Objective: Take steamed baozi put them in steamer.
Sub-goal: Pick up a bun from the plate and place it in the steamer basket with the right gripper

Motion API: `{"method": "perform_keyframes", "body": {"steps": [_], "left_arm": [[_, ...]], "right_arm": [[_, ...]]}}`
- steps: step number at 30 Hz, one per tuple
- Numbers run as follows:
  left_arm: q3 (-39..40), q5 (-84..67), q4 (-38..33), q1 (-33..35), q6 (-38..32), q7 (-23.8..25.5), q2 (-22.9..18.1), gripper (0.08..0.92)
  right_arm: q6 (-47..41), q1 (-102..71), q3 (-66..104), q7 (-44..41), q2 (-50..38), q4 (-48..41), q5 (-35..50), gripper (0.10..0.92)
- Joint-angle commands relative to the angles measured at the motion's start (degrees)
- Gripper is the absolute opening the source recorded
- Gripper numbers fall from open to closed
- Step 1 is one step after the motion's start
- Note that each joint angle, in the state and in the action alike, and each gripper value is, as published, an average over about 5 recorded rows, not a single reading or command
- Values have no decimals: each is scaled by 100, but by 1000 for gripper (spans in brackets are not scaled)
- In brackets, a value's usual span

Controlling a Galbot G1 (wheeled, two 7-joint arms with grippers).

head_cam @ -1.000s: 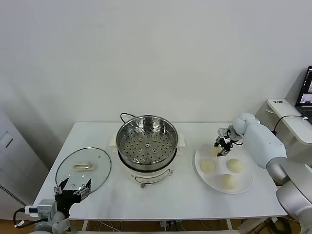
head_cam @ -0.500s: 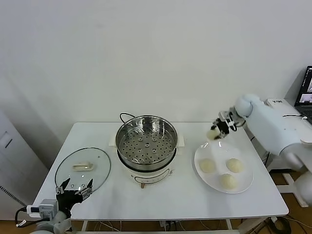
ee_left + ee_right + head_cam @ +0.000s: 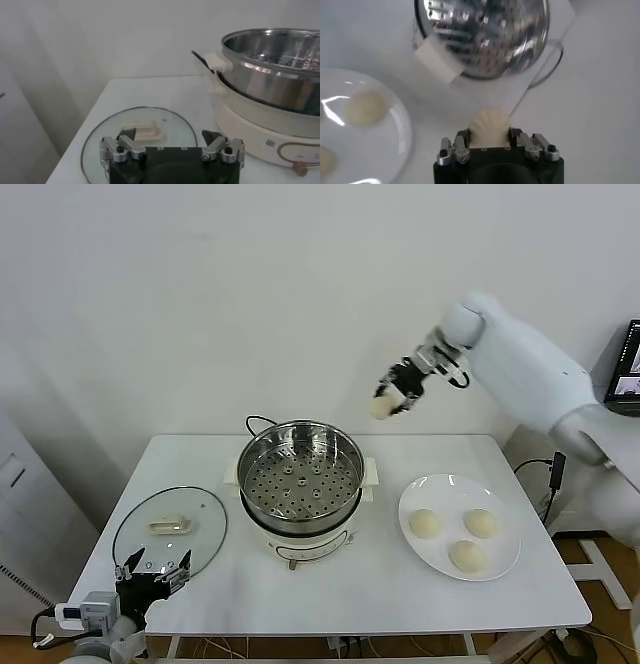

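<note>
My right gripper (image 3: 392,394) is shut on one cream-white baozi (image 3: 382,407) and holds it high in the air, above and to the right of the steamer (image 3: 300,474). The right wrist view shows the same baozi (image 3: 489,128) pinched in the right gripper (image 3: 489,139), with the steamer (image 3: 485,35) far below. Three more baozi (image 3: 426,524) (image 3: 482,523) (image 3: 467,556) lie on the white plate (image 3: 505,569) at the right. The steamer's perforated basket holds nothing. My left gripper (image 3: 152,569) stands open at the table's front left, over the lid's near edge (image 3: 170,142).
A round glass lid (image 3: 170,529) with a white handle lies left of the steamer. A black cord (image 3: 258,422) runs behind the cooker. Bare tabletop (image 3: 350,584) lies between the steamer and the plate.
My right gripper has lifted a baozi off the plate and carried it up and leftward toward the steamer. The plate now holds three. The left arm has hardly moved.
</note>
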Motion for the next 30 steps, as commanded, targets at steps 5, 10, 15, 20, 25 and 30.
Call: {"method": "perform_keyframes", "body": {"steps": [5,10,15,20,25,30], "left_arm": [[-12,-1,-34,58,-30,1,5,823],[-21,-1,-34,101,-53,3,14,823],[-37,-2,-46,112,-55,3,14,823],[-39,-2,-67,124,-54,3,4,823],[-39,-2,-90,131,-50,3,-5,823],[-40,-2,-107,134,-49,4,-12,823]], "right_arm": [[1000,36,-3,-157,1114,10,-949,484],[1000,-330,93,-99,1172,210,-1522,484],[1000,-557,108,-67,1191,340,-1957,484],[1000,-791,153,-3,1210,389,-2254,484],[1000,-1061,301,120,1276,389,-2711,484],[1000,-1283,444,387,1394,343,-3212,481]]}}
